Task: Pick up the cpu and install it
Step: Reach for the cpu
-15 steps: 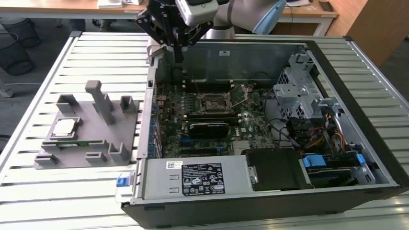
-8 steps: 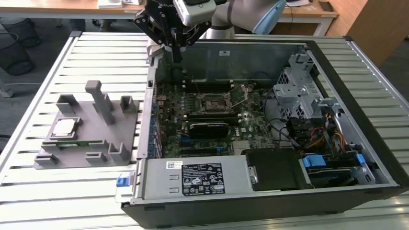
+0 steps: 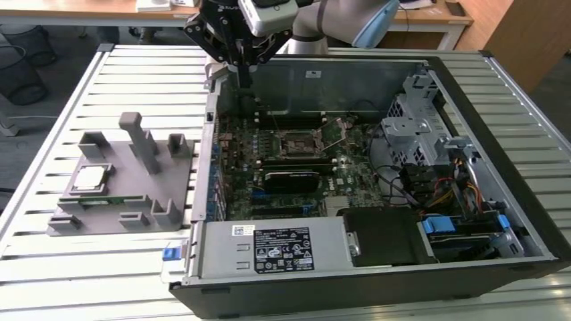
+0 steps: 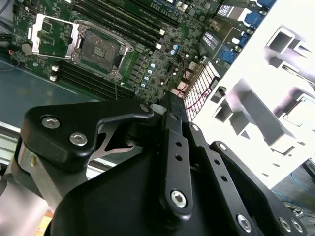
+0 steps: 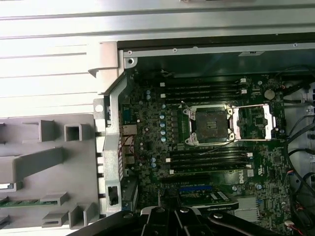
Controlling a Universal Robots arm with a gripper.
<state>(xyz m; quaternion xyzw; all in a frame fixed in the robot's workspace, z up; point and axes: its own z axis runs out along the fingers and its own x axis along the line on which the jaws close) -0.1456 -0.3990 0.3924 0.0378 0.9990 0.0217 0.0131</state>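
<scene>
The cpu (image 3: 92, 176) lies flat, silvery top up, in a shallow seat on the grey holder (image 3: 134, 160). The holder sits on the slatted desk (image 3: 89, 281), on the exterior view's left of the open computer case (image 3: 357, 294). Just beside the chip, nearer the holder's front edge, lies a green memory stick (image 3: 100, 200) — not the part wanted.

The claw (image 3: 241, 83) hangs over the case's far corner, well apart from the cpu. Its fingers look clenched together on nothing.

As I judge it, the pick is the step in hand, and the chip is thin. The claw needs to open, come straight down square to the chip, and take two opposite edges only. It should clear the holder's upright posts and leave the stick alone.

Inside the case the socket (image 5: 210, 125) on the motherboard (image 3: 241, 154) stands empty with its load plate (image 5: 256, 123) folded back — ready. A level, centred hold should help, since a chip carried crooked could seat badly there.
</scene>
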